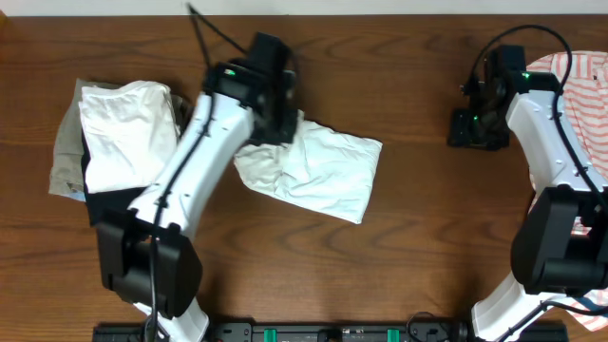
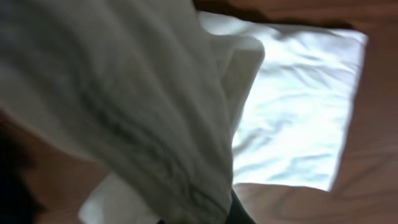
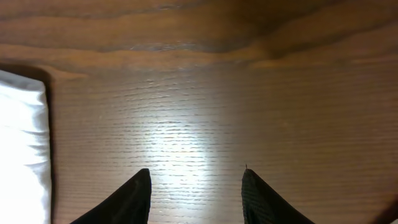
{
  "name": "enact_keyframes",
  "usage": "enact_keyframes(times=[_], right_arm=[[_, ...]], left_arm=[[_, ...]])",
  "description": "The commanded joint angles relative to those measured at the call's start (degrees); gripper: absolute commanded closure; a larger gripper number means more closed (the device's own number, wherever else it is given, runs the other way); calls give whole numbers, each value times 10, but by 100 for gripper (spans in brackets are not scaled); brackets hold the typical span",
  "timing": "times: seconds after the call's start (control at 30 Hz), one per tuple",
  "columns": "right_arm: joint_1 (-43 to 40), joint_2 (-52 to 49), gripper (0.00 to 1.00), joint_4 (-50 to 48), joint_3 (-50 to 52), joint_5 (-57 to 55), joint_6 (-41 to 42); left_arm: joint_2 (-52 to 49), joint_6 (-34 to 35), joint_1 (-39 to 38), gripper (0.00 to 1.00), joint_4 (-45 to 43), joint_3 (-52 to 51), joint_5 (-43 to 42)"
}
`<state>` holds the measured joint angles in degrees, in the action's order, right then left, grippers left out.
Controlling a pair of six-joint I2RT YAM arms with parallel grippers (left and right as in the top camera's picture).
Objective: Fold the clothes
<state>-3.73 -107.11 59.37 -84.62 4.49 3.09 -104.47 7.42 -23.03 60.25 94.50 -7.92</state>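
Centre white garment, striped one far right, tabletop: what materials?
The white garment looks like soft matte fabric, probably cotton: it creases and drapes. The striped garment: likewise limp cloth. The tabletop: wood or wood-look laminate, visible grain, slight sheen.

The counter [image 1: 408, 76] is dark brown wood with a streaky grain. The middle garment [image 1: 323, 176] is plain white, greyer where it lies in shade. In the pile at the left, a white shirt [image 1: 123, 123] tops khaki cloth [image 1: 62, 152] and black cloth [image 1: 92, 195]. The striped garment [image 1: 581, 71] is coral and white. The left arm [image 1: 195, 161] and right arm [image 1: 551, 142] are white with black joints; the right claw [image 3: 196, 180] has black fingers [image 3: 134, 199]
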Motion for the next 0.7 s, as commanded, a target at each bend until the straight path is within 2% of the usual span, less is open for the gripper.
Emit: enact_keyframes(times=[0.0,0.33,0.67], right_arm=[[-5,-5,54,2,3,0,11],[-5,-5,55,2,3,0,11],[-5,-5,54,2,3,0,11]], left_arm=[[12,24,-39,94,3,15,5],[3,70,-132,94,-19,14,5],[-33,95,-163,92,-28,13,5]])
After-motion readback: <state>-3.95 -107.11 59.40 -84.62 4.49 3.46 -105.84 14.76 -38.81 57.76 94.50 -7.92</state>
